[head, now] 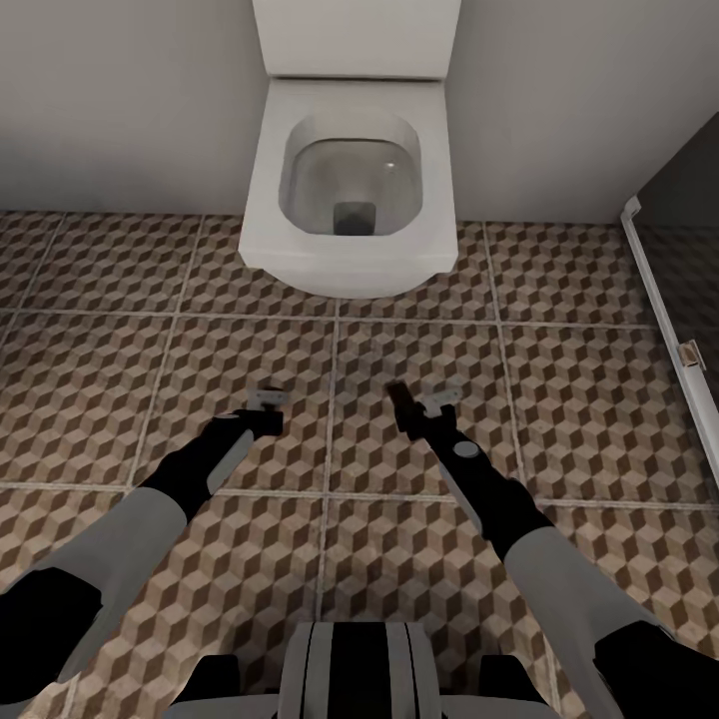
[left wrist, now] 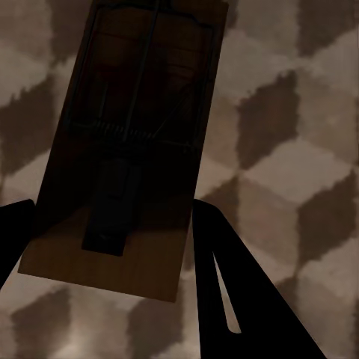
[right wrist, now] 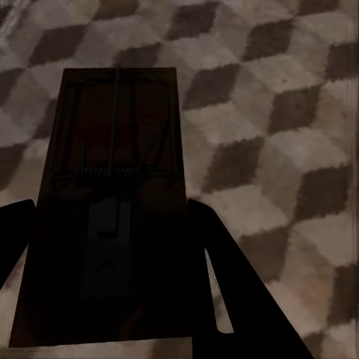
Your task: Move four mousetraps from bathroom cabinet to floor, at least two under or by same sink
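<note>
Wooden rectangular mousetraps [left wrist: 123, 149] [right wrist: 112, 209] above cube-patterned bathroom floor [head: 559, 399].

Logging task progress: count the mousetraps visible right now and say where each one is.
2. One mousetrap sits between the left gripper's fingers; the other mousetrap between the right gripper's fingers, both above the bathroom floor. Others may be outside the frames.

Toilet [head: 350, 170] ahead against the wall, on the bathroom floor [head: 559, 399]; a mousetrap [left wrist: 127, 149] in each gripper, above the tiles.
</note>
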Motion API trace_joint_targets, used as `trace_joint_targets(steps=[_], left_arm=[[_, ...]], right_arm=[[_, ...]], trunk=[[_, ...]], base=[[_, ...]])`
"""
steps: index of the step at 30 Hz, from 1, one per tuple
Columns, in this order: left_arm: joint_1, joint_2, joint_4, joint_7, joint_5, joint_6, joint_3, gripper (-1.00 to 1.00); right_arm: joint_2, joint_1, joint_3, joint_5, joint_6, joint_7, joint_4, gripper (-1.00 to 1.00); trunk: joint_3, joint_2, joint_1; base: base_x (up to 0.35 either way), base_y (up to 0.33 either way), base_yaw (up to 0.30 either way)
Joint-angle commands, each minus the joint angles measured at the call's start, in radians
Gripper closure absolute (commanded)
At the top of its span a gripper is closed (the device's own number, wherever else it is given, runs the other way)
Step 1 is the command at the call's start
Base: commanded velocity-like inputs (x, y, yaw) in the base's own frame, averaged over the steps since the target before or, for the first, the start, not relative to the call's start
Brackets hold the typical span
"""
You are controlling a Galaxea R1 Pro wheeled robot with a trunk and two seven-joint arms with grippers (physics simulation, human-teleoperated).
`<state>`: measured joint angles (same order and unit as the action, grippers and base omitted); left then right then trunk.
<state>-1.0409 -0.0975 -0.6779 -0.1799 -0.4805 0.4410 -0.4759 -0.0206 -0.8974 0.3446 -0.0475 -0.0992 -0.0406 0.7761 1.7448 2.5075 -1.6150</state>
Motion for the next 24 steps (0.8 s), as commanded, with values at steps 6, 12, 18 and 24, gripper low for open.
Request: trace_joint_targets(steps=[6,12,18,24], left_arm=[[0.000,-0.001,-0.003,-0.012,-0.006,0.001,-0.057,1.00],[0.000,-0.001,-0.002,-0.014,-0.006,-0.001,-0.092,1.00],[0.001,-0.001,-0.002,-0.014,-0.006,-0.001,-0.096,1.00],[0.001,-0.001,-0.002,-0.013,-0.006,-0.001,-0.096,1.00]], right_arm=[[-0.001,-0.001,0.004,0.014,0.117,-0.010,-0.076,1.00],[-0.006,-0.001,0.005,0.035,0.153,-0.010,-0.122,1.00],[-0.006,-0.002,0.006,0.039,0.158,-0.010,-0.147,1.00],[-0.005,-0.002,0.011,0.043,0.159,-0.010,-0.168,1.00]], trunk=[[0.001,0.000,0.000],[0.001,0.000,0.000],[0.001,0.000,0.000],[0.001,0.000,0.000]], base=[[0.000,0.000,0.000],[0.000,0.000,0.000],[0.000,0.000,0.000],[0.000,0.000,0.000]])
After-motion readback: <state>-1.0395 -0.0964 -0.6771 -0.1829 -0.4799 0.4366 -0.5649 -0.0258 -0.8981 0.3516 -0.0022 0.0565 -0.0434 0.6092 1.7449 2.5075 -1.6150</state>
